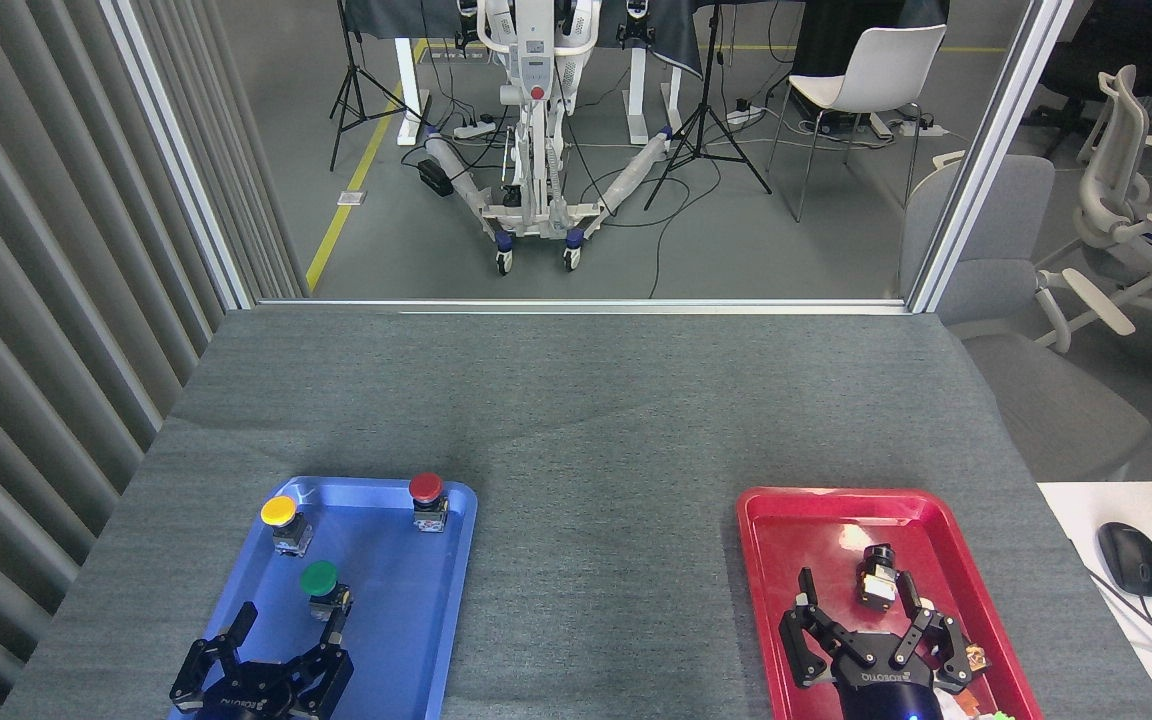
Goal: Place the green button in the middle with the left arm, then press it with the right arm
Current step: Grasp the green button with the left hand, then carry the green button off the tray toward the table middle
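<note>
Grey cloth table (596, 420) lies bare between the blue tray (406, 640) and red tray (786, 560). Upright in the blue tray, the dark-capped green button (321, 584) stands at 12 o'clock from the left gripper (288, 634), fingers spread. At the red tray's near end, the right gripper (861, 612) is also spread.

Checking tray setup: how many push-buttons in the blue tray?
3, all in the blue tray: yellow button far-left, red button far-right, green button nearer, by left tool.
</note>
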